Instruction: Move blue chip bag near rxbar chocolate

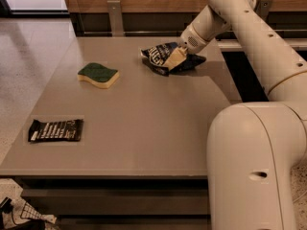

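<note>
I count three things on the bench (144,133): one snack bag, one bar and one sponge. The blue chip bag (157,57) lies crumpled at the far side, towards the right edge. It has large white lettering across its navy foil, but I cannot make the letters into a brand name. The gripper (174,59) is down on that bag, its tan tip pressed against the foil. I cannot tell whether it has the bag clamped or only rests on it. The rxbar chocolate (55,130) lies flat near the front left corner, well apart from the bag. It is a black wrapper with rows of white text too fine for me to read. Between them, towards the left, sits a green-and-yellow sponge (98,75), green face up, with no label that I can see. The single white arm (249,32) reaches in from the right.
</note>
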### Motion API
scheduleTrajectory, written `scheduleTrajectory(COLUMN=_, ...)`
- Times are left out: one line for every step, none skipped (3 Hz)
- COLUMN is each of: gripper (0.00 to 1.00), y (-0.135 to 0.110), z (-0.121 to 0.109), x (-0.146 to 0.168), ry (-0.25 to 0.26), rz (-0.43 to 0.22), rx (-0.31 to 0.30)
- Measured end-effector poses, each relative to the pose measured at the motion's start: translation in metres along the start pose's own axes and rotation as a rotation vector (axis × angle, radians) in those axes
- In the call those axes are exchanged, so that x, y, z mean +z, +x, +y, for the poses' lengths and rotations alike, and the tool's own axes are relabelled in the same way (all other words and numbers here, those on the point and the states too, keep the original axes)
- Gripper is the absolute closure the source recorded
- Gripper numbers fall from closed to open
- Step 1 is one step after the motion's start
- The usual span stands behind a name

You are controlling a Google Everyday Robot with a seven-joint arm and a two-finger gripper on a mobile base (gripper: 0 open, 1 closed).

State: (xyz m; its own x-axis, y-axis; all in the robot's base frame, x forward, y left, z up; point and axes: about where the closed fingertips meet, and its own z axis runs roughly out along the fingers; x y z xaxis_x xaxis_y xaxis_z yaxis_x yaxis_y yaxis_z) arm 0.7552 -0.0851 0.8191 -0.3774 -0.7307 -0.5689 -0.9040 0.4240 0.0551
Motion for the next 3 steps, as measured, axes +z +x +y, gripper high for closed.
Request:
scheduleTrajectory(gripper=1.0, y=-0.001, z=0.0, x=-0.002, ry=0.0, rz=0.0, rx=0.0)
scheduleTrajectory(gripper=1.0, y=-0.001, z=0.0, x=-0.001, ry=0.0, rz=0.0, rx=0.0)
scheduleTrajectory(gripper=1.0, y=-0.006, z=0.011, x=-0.018, ry=0.018, rz=0.024, rx=-0.015)
